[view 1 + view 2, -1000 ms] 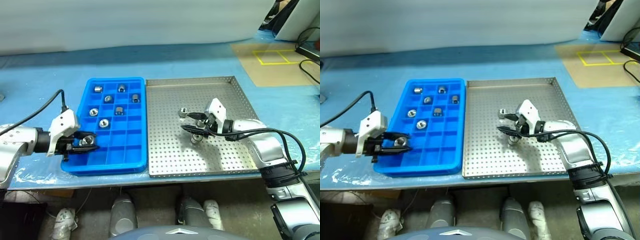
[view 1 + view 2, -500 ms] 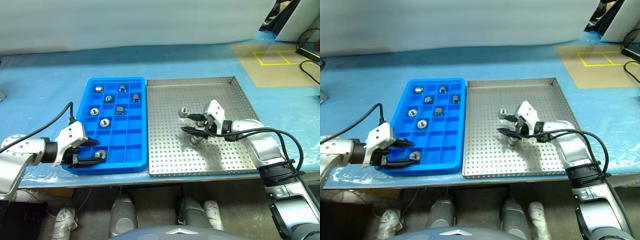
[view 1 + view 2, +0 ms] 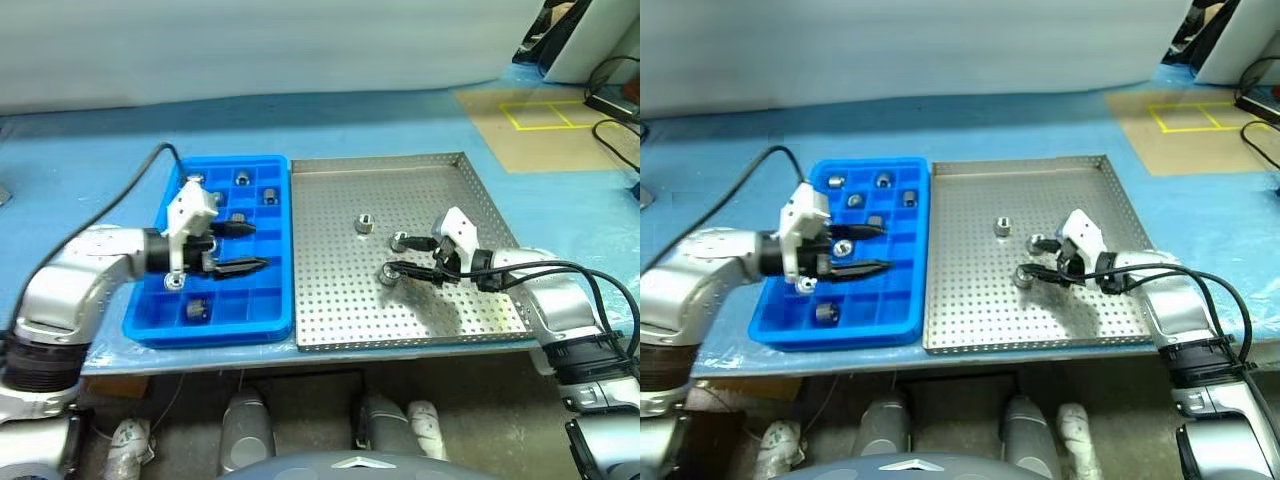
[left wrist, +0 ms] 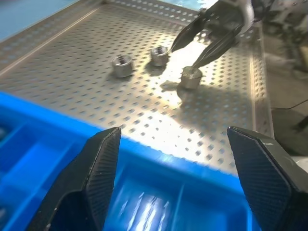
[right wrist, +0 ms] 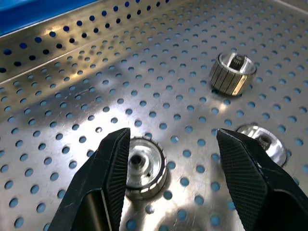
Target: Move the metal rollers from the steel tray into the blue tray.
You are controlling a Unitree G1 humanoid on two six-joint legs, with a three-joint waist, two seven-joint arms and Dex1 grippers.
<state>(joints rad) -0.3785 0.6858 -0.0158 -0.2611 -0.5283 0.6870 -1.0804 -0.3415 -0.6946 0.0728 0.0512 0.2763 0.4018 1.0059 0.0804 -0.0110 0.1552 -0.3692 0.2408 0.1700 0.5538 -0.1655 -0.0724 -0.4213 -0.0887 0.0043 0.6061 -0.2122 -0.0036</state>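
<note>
Over the blue tray [image 3: 270, 300], left gripper [image 3: 247, 248] jaws apart, right gripper [image 3: 398, 254] jaws apart beside metal rollers [image 3: 390, 275]

Both arms are silver-grey metal with rounded shells and black bands at the joints. A white block sits behind each gripper: the left gripper [image 3: 243, 248] and the right gripper [image 3: 401, 255] each have two black tapered fingers with finely textured inner faces. Black cables loop along both forearms.
</note>
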